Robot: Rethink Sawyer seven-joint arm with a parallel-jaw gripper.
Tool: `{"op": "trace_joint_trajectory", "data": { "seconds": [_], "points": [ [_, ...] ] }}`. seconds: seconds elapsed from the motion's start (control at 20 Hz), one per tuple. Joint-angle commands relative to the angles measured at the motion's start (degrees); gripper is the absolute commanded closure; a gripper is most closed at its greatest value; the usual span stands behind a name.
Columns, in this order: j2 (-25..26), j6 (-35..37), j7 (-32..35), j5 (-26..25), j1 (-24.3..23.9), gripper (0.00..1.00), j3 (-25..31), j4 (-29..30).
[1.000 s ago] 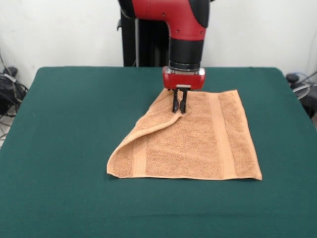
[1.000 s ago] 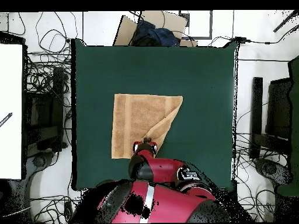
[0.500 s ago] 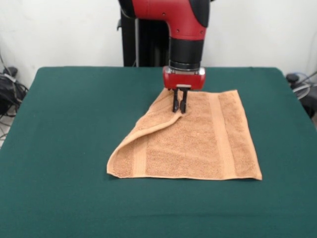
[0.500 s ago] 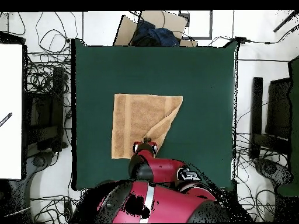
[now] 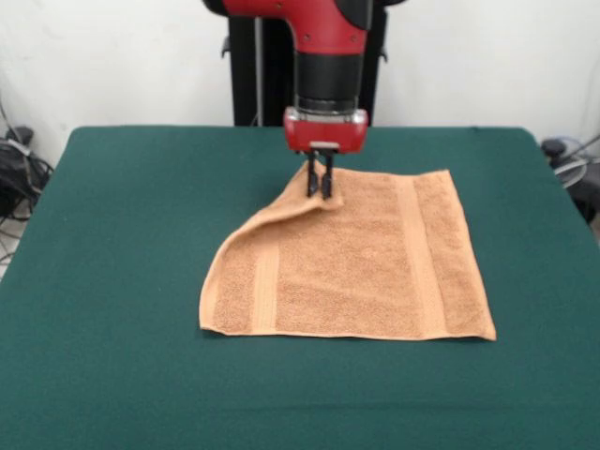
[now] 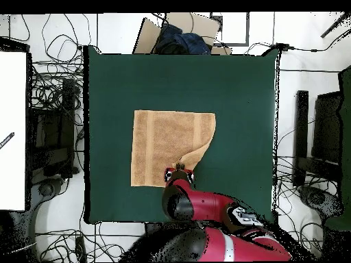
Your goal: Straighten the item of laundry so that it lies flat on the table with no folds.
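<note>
Pinching a folded corner of the small orange-tan terry towel, the black-fingered end effector hangs from the red and black arm over the dark green cloth-covered surface.

Its fingers are narrowed onto the towel's cloth, gripping the raised tip of a corner that is turned back over the rest of the sheet. In the front view, most of the towel spreads out below and to the right of the end effector, lying flat on the surface with two woven bands running along it. A fold line slopes from the gripped tip down to the left. In the overhead view the end effector sits at the lower right part of the towel, near the middle of the surface.
</note>
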Motion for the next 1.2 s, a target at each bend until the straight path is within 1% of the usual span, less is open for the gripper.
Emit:
{"op": "trace_joint_trajectory", "data": {
  "seconds": [0.05, 0.3, 0.55, 0.75, 1.2],
  "points": [
    [-4.28, 6.83, 7.63, -2.82, -3.93, 1.00, 7.28, 2.73],
    [-6.54, 9.17, 6.63, -3.42, -6.07, 1.00, 8.83, 3.95],
    [-8.79, 12.33, 5.39, -4.63, -9.66, 1.00, 11.57, 5.47],
    [-9.54, 13.77, 4.30, -5.73, -12.05, 1.00, 12.96, 5.39],
    [-9.37, 18.54, 1.29, -7.84, -17.17, 1.00, 16.68, 3.38]
  ]
}}
